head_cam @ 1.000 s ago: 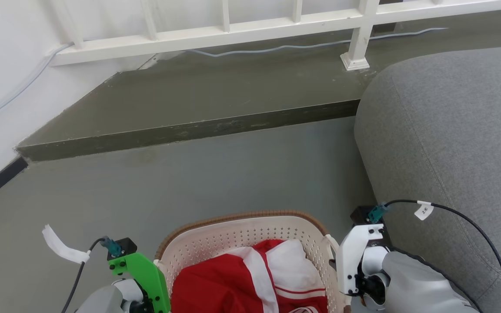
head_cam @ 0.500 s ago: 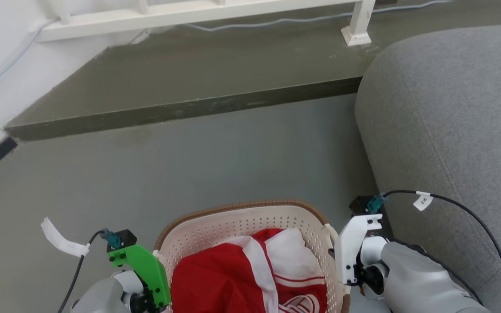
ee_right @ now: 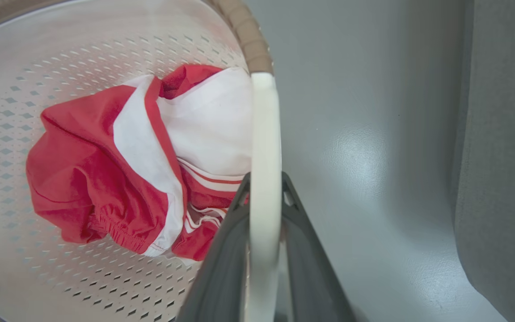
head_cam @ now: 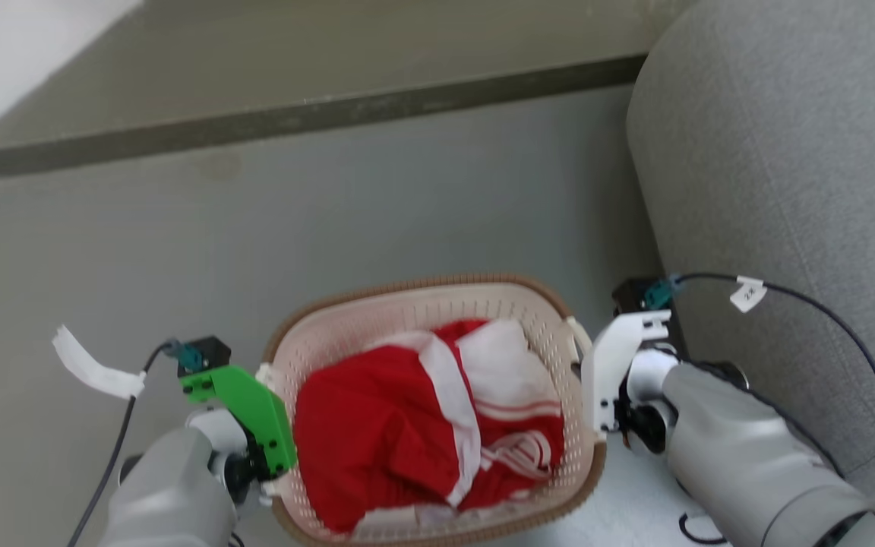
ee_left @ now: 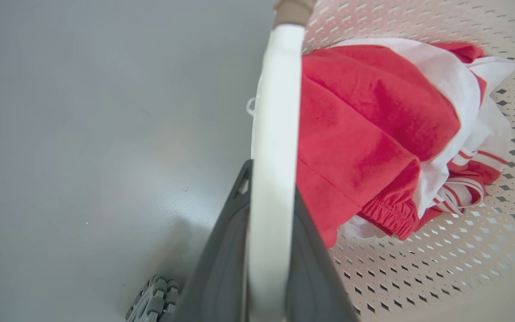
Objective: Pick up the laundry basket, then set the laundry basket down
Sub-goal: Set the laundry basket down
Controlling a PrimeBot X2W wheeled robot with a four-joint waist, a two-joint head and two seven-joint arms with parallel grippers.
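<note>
Laundry basket: the laundry basket [head_cam: 416,286] is low in front of the robot, between its two arms. It is over the grey floor [head_cam: 331,220] and just beside the grey sofa [head_cam: 787,152]. I cannot tell whether its base touches the floor.
Build: rounded-rectangular, with cream perforated walls, a brown woven-look rim and a white loop at each short side.
Contents: red-and-white clothes [head_cam: 377,425] lie bunched inside. They are mostly red on the robot's left, with white panels and thin stripes toward its right.
Left gripper: the left gripper [ee_left: 270,183] is clenched on the left loop handle [ee_left: 277,103]. One dark finger presses each side of the white band, which runs up between them to the rim.
Right gripper: the right gripper [ee_right: 264,176] is clamped the same way on the right loop handle [ee_right: 264,125], with the white band pinched between its two dark fingers.
Wrists: a green bracket [head_cam: 251,406] sits against the basket's left side and a white bracket [head_cam: 612,357] against its right.
Cables: a black cable [head_cam: 840,319] with a small white tag loops from the right wrist across the sofa. A taped cable [head_cam: 115,448] trails from the left wrist.
Far side: a darker raised step [head_cam: 293,125] crosses the floor beyond the basket, well apart from it.
</note>
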